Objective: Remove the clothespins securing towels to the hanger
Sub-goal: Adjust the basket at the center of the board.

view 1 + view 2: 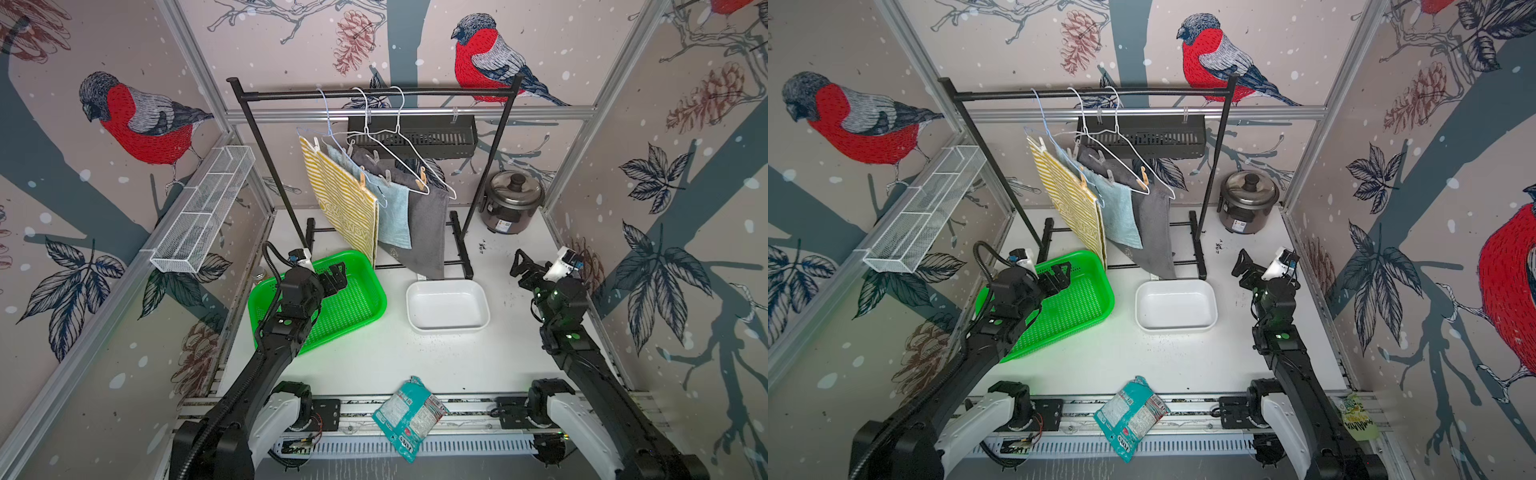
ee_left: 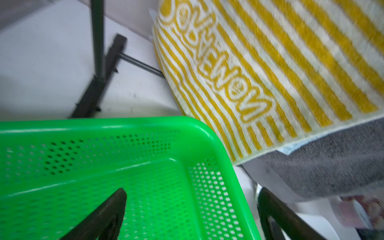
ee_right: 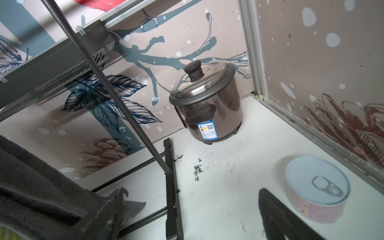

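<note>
Three towels hang from wire hangers [image 1: 399, 141] on the black rack [image 1: 374, 92]: yellow-and-white striped [image 1: 345, 203], light blue [image 1: 395, 216] and dark grey [image 1: 428, 232]. Several clothespins grip their top edges, among them a tan one [image 1: 423, 176] on the grey towel, a tan one [image 1: 362, 180] and a whitish one [image 1: 316, 143] on the striped towel. My left gripper [image 1: 336, 276] hovers open over the green basket, just below the striped towel [image 2: 270, 62]; nothing lies between its fingers [image 2: 116, 203]. My right gripper [image 1: 521, 264] stands open and empty, right of the rack's foot [image 3: 172, 187].
A green perforated basket [image 1: 379, 291] and a white tray [image 1: 446, 284] sit in front of the rack. A rice cooker [image 1: 513, 199] stands at the back right, with a tin can [image 3: 318, 187] near the right wall. A snack bag [image 1: 409, 415] lies at the front edge.
</note>
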